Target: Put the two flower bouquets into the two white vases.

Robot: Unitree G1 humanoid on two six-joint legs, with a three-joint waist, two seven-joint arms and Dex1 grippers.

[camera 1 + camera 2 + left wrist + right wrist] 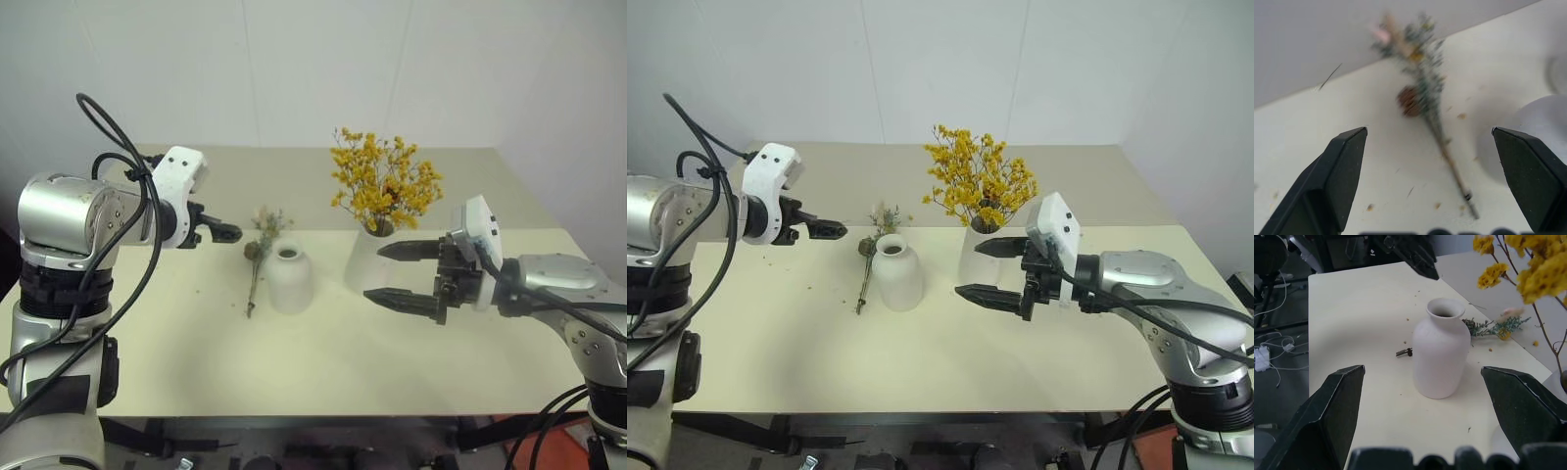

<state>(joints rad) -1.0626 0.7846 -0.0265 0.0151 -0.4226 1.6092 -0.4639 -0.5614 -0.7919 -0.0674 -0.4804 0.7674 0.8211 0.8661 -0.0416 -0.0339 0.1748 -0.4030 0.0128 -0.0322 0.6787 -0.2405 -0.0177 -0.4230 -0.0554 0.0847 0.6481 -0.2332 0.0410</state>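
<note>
Yellow bunch [384, 184] already sits in the tall vase [367, 260] right of centre, so you keep both end effectors, left [223, 233] and right [396, 273], released and empty, the left aimed at the sprig bunch [258, 258] lying flat on the counter [294, 362] left of the short vase [289, 279].

Left arm [73, 220]: brushed silver cylinder joints, black ribbed rings between segments, white wrist housing, thick black cables looping over shoulder. Right arm [1161, 284]: same silver shell, small screws on casing, white wrist block, black cables trailing below. Both grippers: two matte black wedge fingers, tapering to blunt tips, on black base.
</note>
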